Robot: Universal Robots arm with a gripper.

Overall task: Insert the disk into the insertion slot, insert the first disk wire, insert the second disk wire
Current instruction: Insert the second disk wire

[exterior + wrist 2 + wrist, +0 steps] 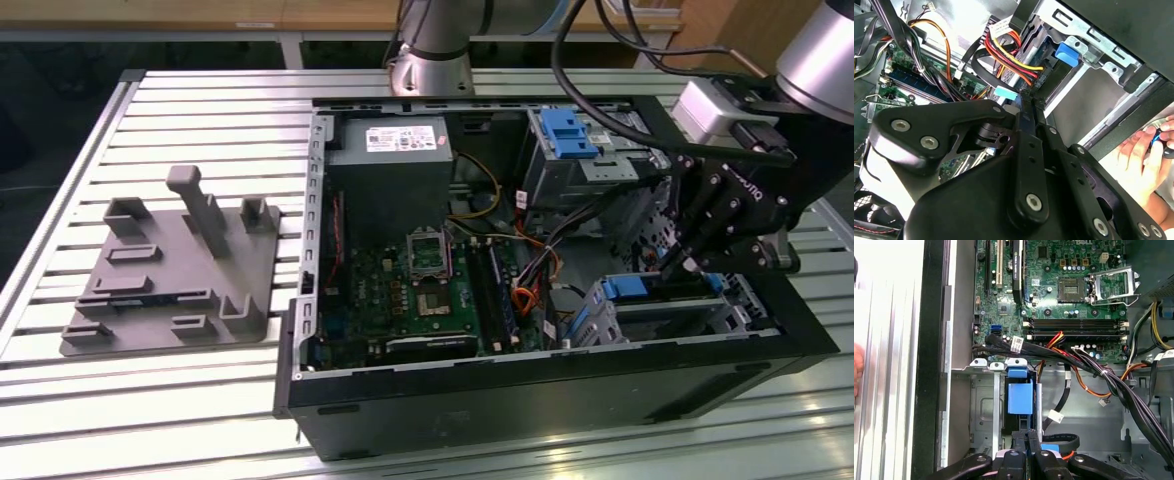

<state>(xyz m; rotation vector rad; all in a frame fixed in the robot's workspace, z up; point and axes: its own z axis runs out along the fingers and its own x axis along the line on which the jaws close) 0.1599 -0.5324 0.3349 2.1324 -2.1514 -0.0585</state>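
Gripper (683, 268) sat inside the open PC case in the exterior view, low in the corner toward that view's right, fingers pressed together. Directly under its tips lay the disk (663, 297), blue caddy edge showing, already seated in the insertion slot (617, 318), a boxy silver sheet-metal cage w/ perforated walls. Beyond the gripper, further into the case, stood the taller cage w/ a blue latch (569, 133).

In the second wrist view the black, matte, bolted gripper linkages ran up to clenched fingertips (1026, 100), pinching at something small just beside a pale blue connector (1005, 92); can't tell exactly what was gripped. Ahead of the tips: glossy red/yellow/black wire bundle (1015, 57) and a blue tab (1066, 53) on the cage. A person's hand (1144, 150) rested outside the case.

In the first wrist view the fingers (1027, 440) met just below the blue plastic caddy piece (1019, 397), green motherboard (1064, 285) well beyond.

Judgement: wire step under way. Doing it well means keeping the plug square to the drive's socket, pushing straight w/o twisting, and keeping loose cables clear.
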